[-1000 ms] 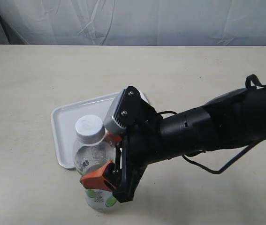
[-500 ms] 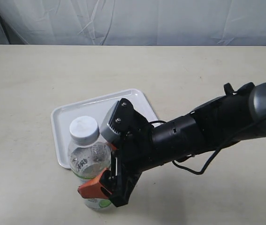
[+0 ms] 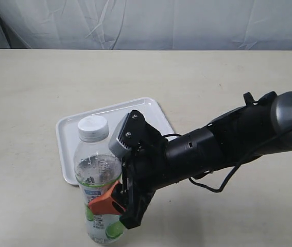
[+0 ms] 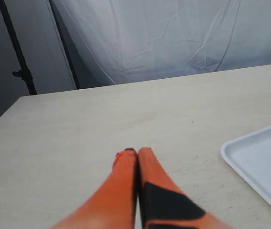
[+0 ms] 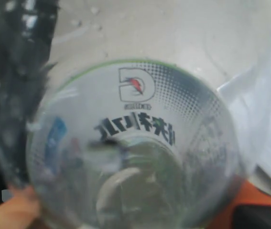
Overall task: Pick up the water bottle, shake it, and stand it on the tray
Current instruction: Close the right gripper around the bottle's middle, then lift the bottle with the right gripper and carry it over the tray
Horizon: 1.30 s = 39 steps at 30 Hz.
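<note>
Your right gripper is clamped around the water bottle at its labelled lower half. One orange finger shows across the front of the label, and the other is hidden behind the bottle. The bottle is roughly upright with its white cap on top. In the exterior view it sits at the near edge of the tray, partly covering the tray's near corner. I cannot tell from that view whether its base is clear of the table, but the right wrist view looks through the bottle's clear wall to the pale surface beyond, where it still stands. Droplets show on the inner wall, but you have only just gripped the bottle and the shaking is yet to come. Your left gripper hovers well above bare table with its fingers pressed together and nothing between them, and the tray's edge lies off to one side of it. Next, lift the bottle and shake it, then carry it over the flat middle of the tray and bring it truly vertical. Lower it until the base sits flat inside the rim, and only then open the fingers. Mind the low rim, because a base landing on it would tip the bottle.
</note>
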Each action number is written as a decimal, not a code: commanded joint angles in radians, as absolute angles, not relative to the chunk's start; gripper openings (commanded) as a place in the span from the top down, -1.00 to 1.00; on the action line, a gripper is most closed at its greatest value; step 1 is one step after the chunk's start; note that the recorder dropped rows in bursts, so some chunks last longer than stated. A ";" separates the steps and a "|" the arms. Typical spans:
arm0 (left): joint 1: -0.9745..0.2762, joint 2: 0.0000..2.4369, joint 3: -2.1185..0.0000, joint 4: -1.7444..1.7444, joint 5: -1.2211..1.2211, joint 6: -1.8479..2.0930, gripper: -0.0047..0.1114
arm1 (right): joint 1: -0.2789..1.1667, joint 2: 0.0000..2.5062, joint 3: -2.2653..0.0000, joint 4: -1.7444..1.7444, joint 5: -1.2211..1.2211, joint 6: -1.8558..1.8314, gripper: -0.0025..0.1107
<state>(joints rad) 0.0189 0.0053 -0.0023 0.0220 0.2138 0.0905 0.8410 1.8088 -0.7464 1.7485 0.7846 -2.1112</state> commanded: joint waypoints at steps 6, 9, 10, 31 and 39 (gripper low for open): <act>0.019 0.000 0.000 0.020 0.206 0.089 0.91 | 0.838 1.667 -0.788 1.744 0.538 -2.053 0.97; 0.019 0.000 0.000 0.020 0.206 0.089 0.91 | 0.838 1.593 -0.852 1.744 0.339 -2.007 0.97; 0.019 0.000 0.000 0.020 0.206 0.089 0.91 | 0.838 1.572 -0.874 1.744 0.295 -2.002 0.97; 0.019 0.000 0.000 0.020 0.204 0.089 0.91 | 0.839 1.525 -1.121 1.744 0.055 -1.887 0.97; 0.019 0.000 0.000 0.020 0.204 0.089 0.91 | 0.839 1.655 -1.039 1.744 0.153 -1.831 0.97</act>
